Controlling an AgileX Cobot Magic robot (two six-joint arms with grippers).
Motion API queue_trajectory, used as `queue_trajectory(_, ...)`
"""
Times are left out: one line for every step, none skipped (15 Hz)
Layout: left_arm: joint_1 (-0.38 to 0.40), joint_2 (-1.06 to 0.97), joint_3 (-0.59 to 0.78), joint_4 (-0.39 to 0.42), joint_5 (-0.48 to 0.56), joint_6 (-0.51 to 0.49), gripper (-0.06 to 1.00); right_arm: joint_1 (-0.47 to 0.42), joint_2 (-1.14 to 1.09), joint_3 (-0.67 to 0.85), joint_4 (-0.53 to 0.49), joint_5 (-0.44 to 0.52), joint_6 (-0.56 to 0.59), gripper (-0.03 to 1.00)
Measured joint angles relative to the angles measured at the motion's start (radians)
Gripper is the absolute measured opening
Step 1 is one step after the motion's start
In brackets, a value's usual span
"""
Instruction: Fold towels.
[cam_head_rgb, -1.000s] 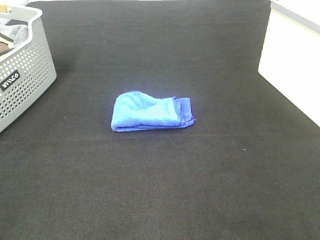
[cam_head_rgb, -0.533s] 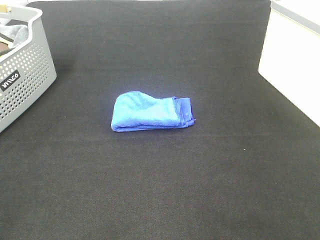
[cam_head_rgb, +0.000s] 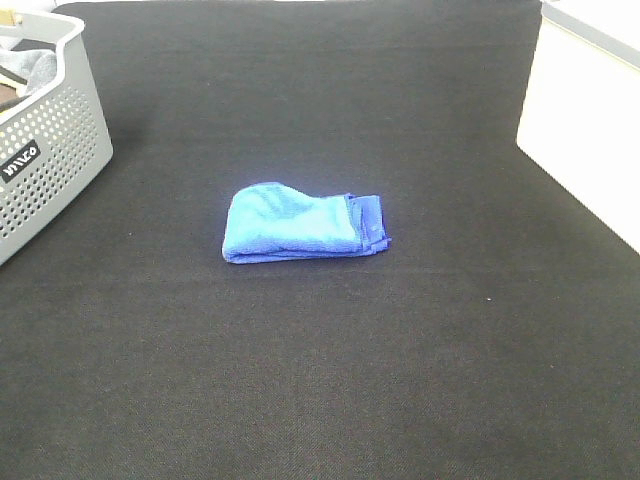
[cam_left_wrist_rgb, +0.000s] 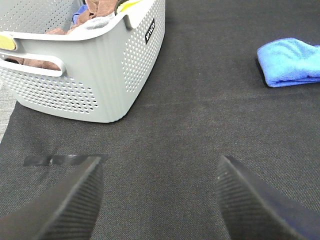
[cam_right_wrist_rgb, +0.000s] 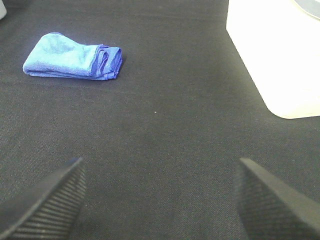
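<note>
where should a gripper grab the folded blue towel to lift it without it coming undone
Probably the end where the layered edges stack, on the right in the high view. Come from above with open jaws pinching all layers of the blue towel together; the opposite rounded fold is bulkier and leaves the loose edges free to fall open.

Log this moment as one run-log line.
towel: folded, lying mid-mat | left hand: open, empty, near basket | right hand: open, empty | contact: none
</note>
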Motion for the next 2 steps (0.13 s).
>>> queue_trajectory(0.0, 0.0, 0.0, 0.0, 0.0, 0.0, 0.63, 0.0, 0.0, 0.0, 0.0, 0.0, 0.0, 0.77)
queue_trajectory(0.0, 0.0, 0.0, 0.0, 0.0, 0.0, 0.63, 0.0, 0.0, 0.0, 0.0, 0.0, 0.0, 0.77)
